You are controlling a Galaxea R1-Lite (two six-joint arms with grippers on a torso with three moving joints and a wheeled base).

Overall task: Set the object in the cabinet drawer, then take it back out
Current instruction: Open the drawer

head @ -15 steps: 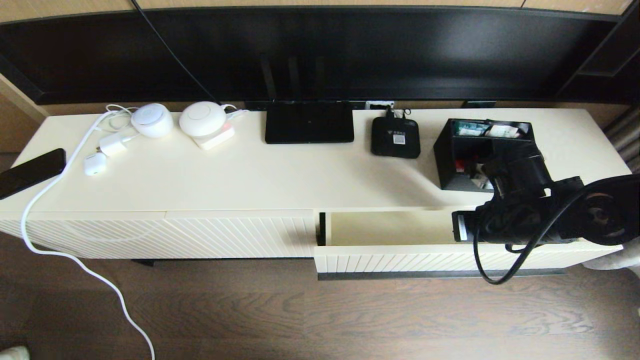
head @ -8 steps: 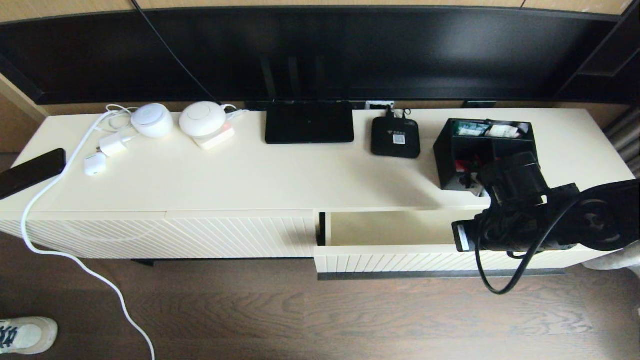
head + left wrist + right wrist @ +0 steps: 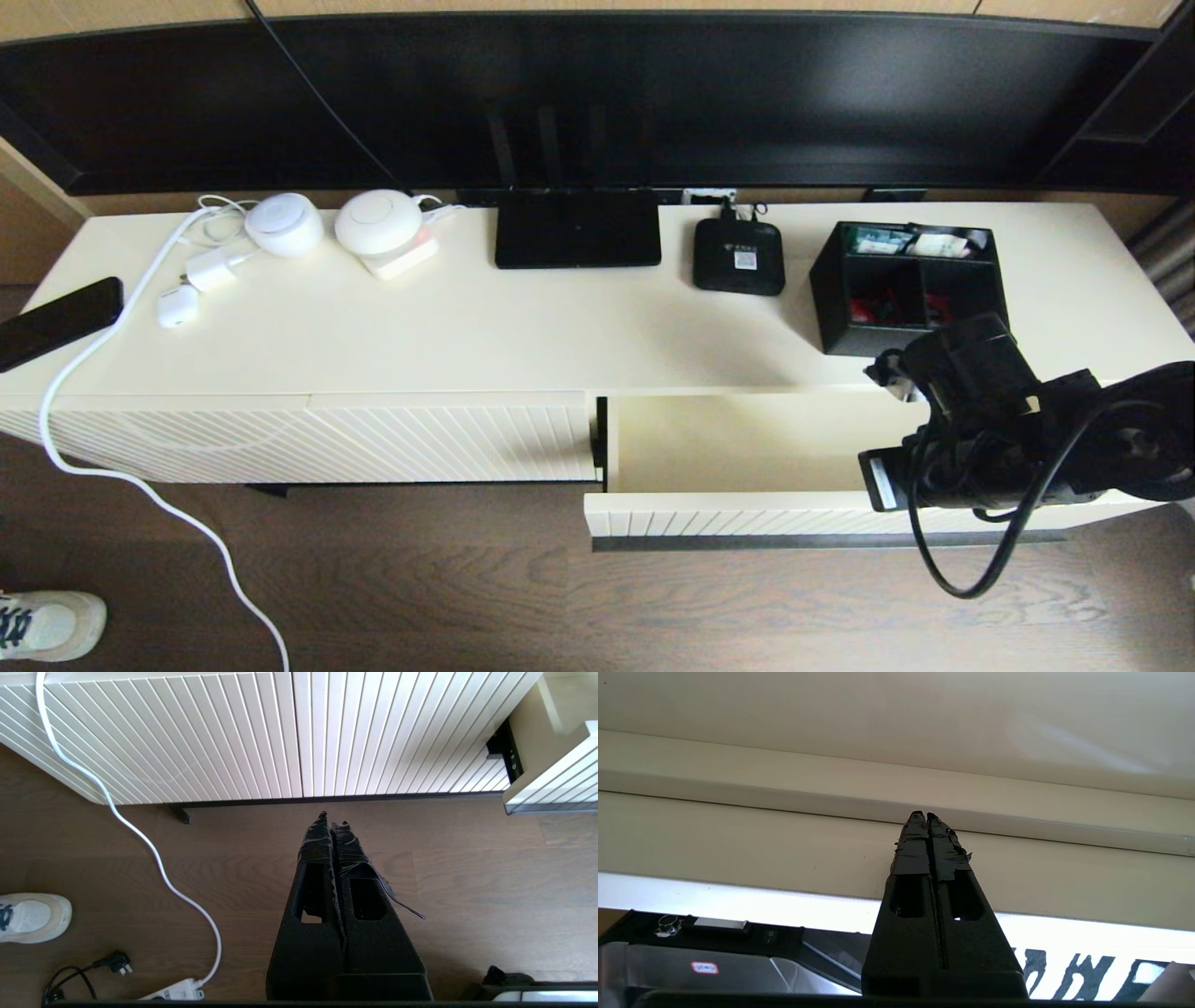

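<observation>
floor: dark brown wood planks (image 3: 560,597), white cable (image 3: 140,485) trailing across
furniture: long low cream cabinet top (image 3: 523,327), diagonally ribbed front (image 3: 308,439) on left
back wall: wide black panel (image 3: 597,93), tan wood strip above
light: soft daylight, faint glare on black panel

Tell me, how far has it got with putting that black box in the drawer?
Early stage. Under way: the cream drawer is still being pulled open, nothing visible inside. In hand: the right hand, fingers shut and holding nothing, sits at the drawer's right end. Left: the black organizer box sits untouched on the cabinet top, so placing and retrieving both remain. The left hand hangs shut over the floor.
</observation>
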